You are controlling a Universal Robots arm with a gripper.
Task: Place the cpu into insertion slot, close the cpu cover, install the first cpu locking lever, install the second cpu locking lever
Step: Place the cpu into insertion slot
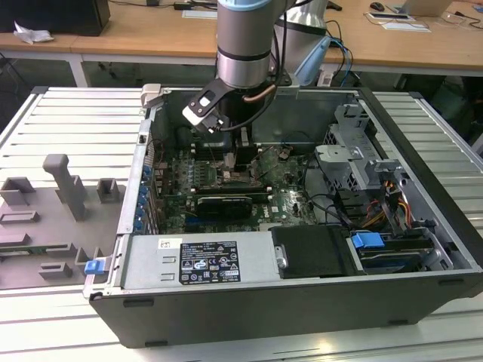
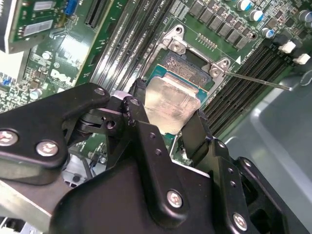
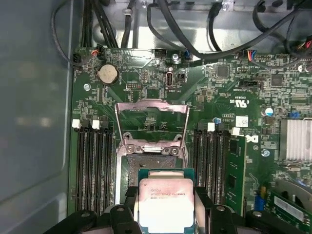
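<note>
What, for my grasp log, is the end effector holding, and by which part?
The cpu, gripped at two opposite edges by the end effector.

Robotics lab or workshop: an open desktop computer case (image 1: 302, 313) lies on a slatted metal workbench (image 1: 75, 121), wooden office desks (image 1: 151, 34) at twelve o'clock, grey fixtures (image 1: 64, 181) at nine.
</note>
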